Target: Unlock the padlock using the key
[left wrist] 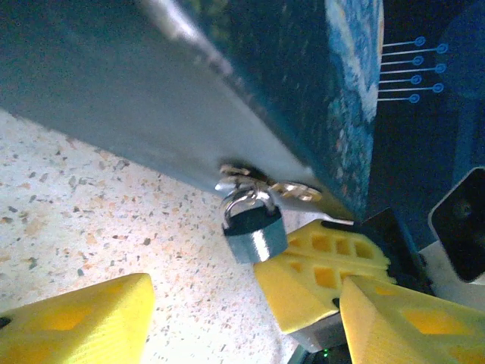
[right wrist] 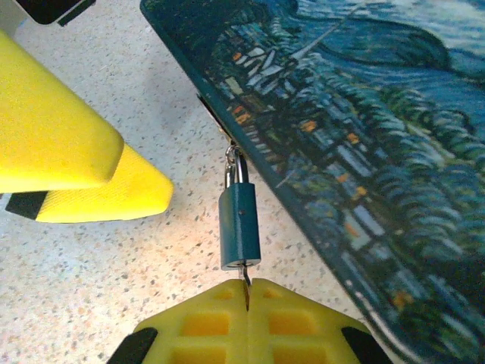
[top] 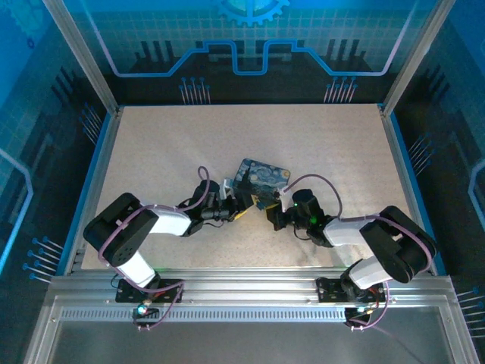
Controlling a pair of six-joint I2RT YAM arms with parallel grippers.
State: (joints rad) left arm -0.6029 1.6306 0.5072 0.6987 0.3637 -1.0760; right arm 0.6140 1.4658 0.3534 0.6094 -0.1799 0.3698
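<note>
Above the silver rail (top: 242,292), the left arm (top: 163,222) and right arm (top: 352,231) show black joints, white shells, purple cables (top: 201,176) and yellow pocketed end effector fingers (right wrist: 197,303).

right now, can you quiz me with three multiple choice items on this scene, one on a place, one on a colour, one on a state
1. Where is the padlock?
A. Hanging from the clasp on the edge of the tin
B. Lying loose at the table's far corner
C. Resting on top of the lid

2. What colour is the padlock's body?
A. Red
B. Dark blue
C. Yellow

3. How is the right end effector?
A. Wide open
B. Shut on the tin
C. Shut on the key

Answers:
1 A: its shackle loops through the clasp at the tin's edge.
2 B: the body is dark bluish under a silvery shackle.
3 C: its yellow fingers meet around the key, whose tip is at the padlock's underside.
</note>
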